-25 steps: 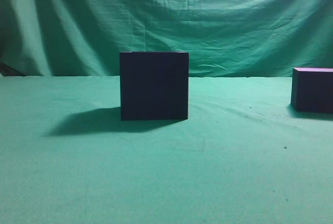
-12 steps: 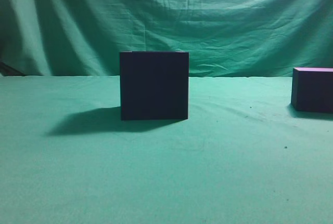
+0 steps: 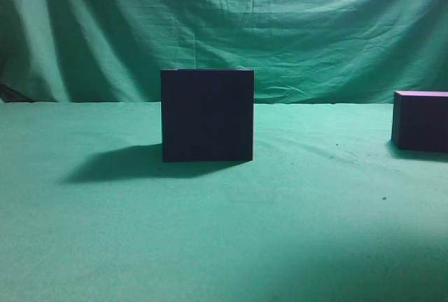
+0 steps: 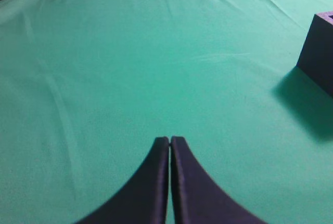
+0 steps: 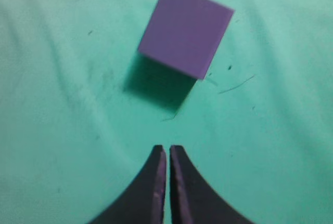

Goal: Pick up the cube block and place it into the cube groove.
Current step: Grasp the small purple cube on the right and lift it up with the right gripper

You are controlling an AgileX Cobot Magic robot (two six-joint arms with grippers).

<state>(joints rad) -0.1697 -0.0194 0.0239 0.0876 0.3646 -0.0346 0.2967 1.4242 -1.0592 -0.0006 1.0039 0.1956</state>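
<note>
In the exterior view, the large dark box stands upright on the green cloth, near the middle, and throws a shadow to its left. The cube groove belongs to this box, but from this side only a plain dark face shows, so the groove itself cannot be seen. The cube block sits at the far right edge, well apart from the box, with a thin purple strip along its top; the frame edge cuts part of it. No arm appears here.

In the left wrist view, the left gripper hangs over bare green cloth with its 2 dark fingers pressed together, holding nothing. At the right edge a corner of the large dark box shows, with its shadow below it.

In the right wrist view, the right gripper is also clenched, its 2 fingers nearly touching and empty. The cube block lies ahead of the fingertips, apart from them, its light purple top face turned at an angle.
</note>
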